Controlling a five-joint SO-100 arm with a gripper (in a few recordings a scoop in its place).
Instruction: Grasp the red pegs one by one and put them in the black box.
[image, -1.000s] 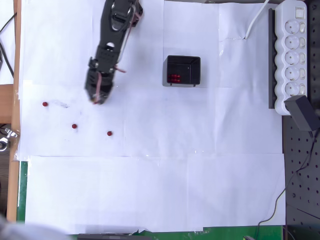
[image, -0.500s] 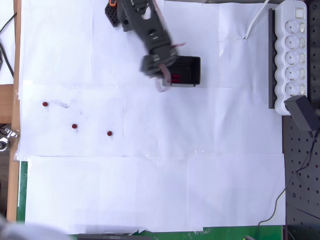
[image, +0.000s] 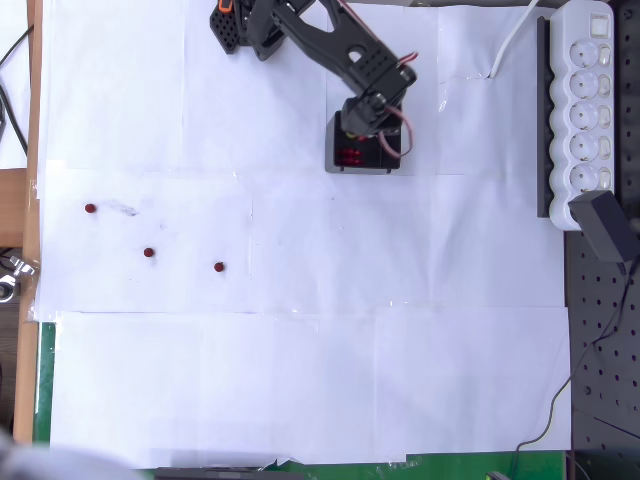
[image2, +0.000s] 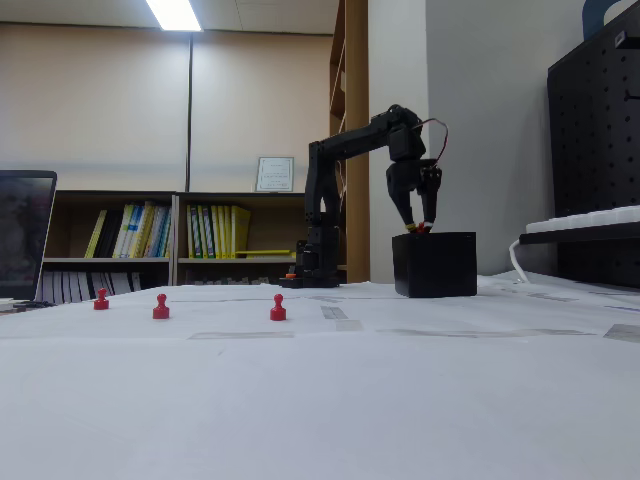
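The black box (image: 392, 164) stands at the upper middle of the white paper, with several red pegs (image: 347, 156) lying inside at its left. My gripper (image: 372, 135) points straight down over the box. In the fixed view its tips (image2: 420, 227) sit at the rim of the box (image2: 434, 265), shut on a small red peg. Three more red pegs stand loose on the paper at the left (image: 90, 208), (image: 148, 253), (image: 218, 267). The fixed view shows them in a row (image2: 101, 299), (image2: 161, 306), (image2: 278, 307).
A white power strip (image: 586, 100) and a black adapter (image: 606, 225) lie along the right edge. The arm's base (image: 245, 25) is at the top. Cables run off the left edge.
The arm has swung from the left side of the paper, near the loose pegs, rightward to above the black box. The three loose pegs have not moved.
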